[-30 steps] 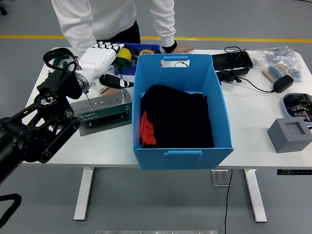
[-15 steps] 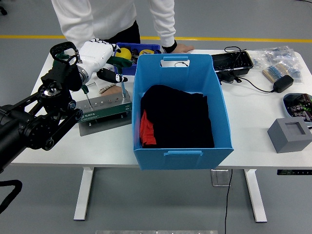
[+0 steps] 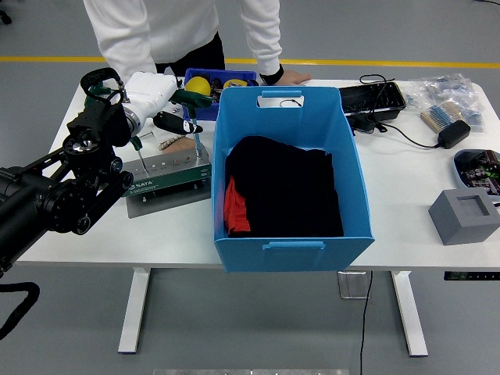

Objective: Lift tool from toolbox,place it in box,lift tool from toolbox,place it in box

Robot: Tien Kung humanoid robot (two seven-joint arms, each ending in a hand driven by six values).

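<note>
The green tool holder (image 3: 168, 176) lies on a grey plate left of the big blue box (image 3: 289, 168). My left hand (image 3: 153, 92), white with a black arm, hovers over the holder's back edge, closing on a green-handled screwdriver (image 3: 176, 123). The handle points right, toward the box wall, and a thin shaft hangs down to the holder. A second, green-handled screwdriver (image 3: 137, 143) stands in the holder under my wrist. Black cloth and a bit of red (image 3: 235, 207) lie inside the box.
A person in white leans at the far side with one hand (image 3: 292, 76) flat on the table. A small blue bin (image 3: 222, 78) of yellow items sits behind the holder. At right are a black tray (image 3: 373, 98), a cabled adapter (image 3: 453, 133) and a grey block (image 3: 464, 216).
My left hand sank a little and drew back to the left. The forearm shifted. The box and the person's hand stayed still.
</note>
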